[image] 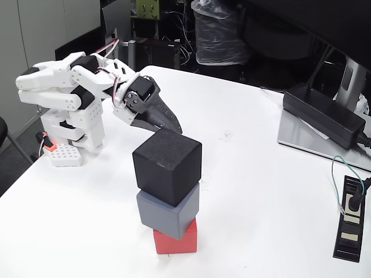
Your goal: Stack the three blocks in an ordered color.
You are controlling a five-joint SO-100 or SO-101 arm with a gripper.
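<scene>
Fixed view: black block (167, 166) tops grey block (168, 213) and red block (175, 237), a 3-high stack. Fingers (168, 123), closed and empty, hang just behind the black block, apart from it; retreat looks due.

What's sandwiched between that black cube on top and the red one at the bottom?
In the fixed view, a matte grey plastic cube sits between the black cube and the red cube, touching both.
</scene>
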